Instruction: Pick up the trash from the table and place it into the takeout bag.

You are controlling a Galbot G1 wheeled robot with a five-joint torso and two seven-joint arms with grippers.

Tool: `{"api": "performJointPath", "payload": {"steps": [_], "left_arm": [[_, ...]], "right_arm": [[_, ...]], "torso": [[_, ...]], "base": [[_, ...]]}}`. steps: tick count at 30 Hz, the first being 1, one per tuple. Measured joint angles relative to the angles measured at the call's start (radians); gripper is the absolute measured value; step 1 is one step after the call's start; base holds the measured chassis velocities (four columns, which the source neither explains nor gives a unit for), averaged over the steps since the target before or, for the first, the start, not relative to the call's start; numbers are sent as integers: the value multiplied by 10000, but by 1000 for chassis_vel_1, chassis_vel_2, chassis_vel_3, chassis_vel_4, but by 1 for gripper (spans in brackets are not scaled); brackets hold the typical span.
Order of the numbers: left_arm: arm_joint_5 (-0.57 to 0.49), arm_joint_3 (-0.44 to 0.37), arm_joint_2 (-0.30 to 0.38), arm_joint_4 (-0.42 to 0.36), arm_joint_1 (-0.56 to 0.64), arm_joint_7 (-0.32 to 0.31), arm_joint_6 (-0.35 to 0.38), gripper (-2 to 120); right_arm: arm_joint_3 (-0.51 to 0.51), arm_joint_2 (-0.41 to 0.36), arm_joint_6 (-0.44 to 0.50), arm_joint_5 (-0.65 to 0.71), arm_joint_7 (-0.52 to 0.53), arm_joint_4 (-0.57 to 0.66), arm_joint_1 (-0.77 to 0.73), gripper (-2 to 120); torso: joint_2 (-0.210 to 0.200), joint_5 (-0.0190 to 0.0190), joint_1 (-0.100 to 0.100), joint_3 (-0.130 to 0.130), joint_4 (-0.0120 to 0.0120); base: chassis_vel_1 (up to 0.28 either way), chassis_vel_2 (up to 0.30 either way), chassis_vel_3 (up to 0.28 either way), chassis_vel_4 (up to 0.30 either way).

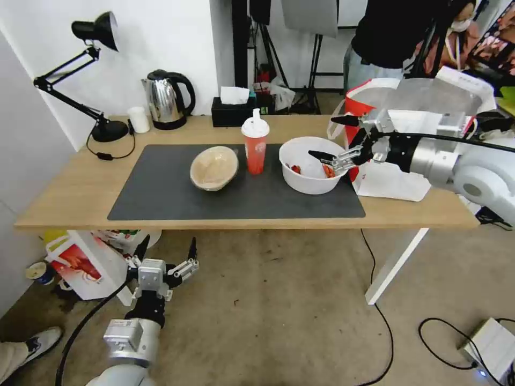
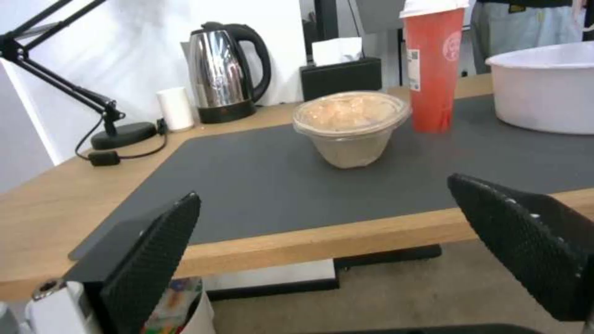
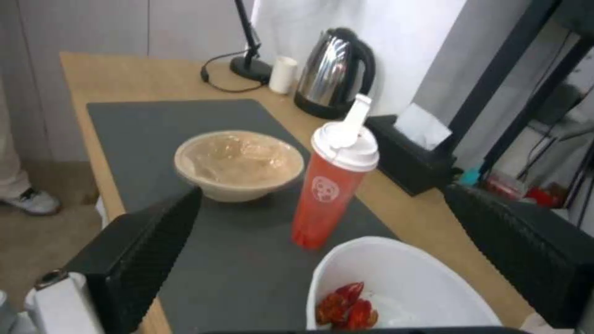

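On the table [image 1: 70, 187], three pieces of trash stand in a row on the dark mat [image 1: 161, 193]: a beige pulp bowl [image 1: 213, 168] [image 2: 350, 125] [image 3: 238, 162], a red drink cup with a white domed lid [image 1: 255, 146] [image 2: 434, 69] [image 3: 331, 190], and a white bowl holding red scraps [image 1: 311, 163] [image 3: 396, 287]. The takeout bag [image 1: 389, 185] stands open at the table's right end. My right gripper [image 1: 328, 138] is open, hovering over the white bowl's right rim in front of the bag. My left gripper [image 1: 168, 249] is held open in front of the table's front edge, a little above table-top height.
A black desk lamp [image 1: 99, 32], a kettle [image 1: 169, 99], a small white cup [image 1: 139, 119] and a black tissue box [image 1: 233, 110] line the table's back edge. A red-and-white carton [image 1: 80, 262] sits on the floor at left. Cables and a white box [image 1: 491, 343] lie at right.
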Motion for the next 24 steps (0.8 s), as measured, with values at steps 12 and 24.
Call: {"api": "performJointPath", "payload": {"steps": [12,24], "left_arm": [[0,0,0,0,0,-1,0,100],[0,0,0,0,0,0,0,100]], "right_arm": [[-1457,744,64,-1256,-1374,-1455,1520,100],[-3088,1060,446,-2296,-3018,-2664,3212,100]], "torso": [[0,1,-1,0,1],[0,-3,-1,0,-1]], "base": [[0,0,0,0],[0,0,0,0]]}}
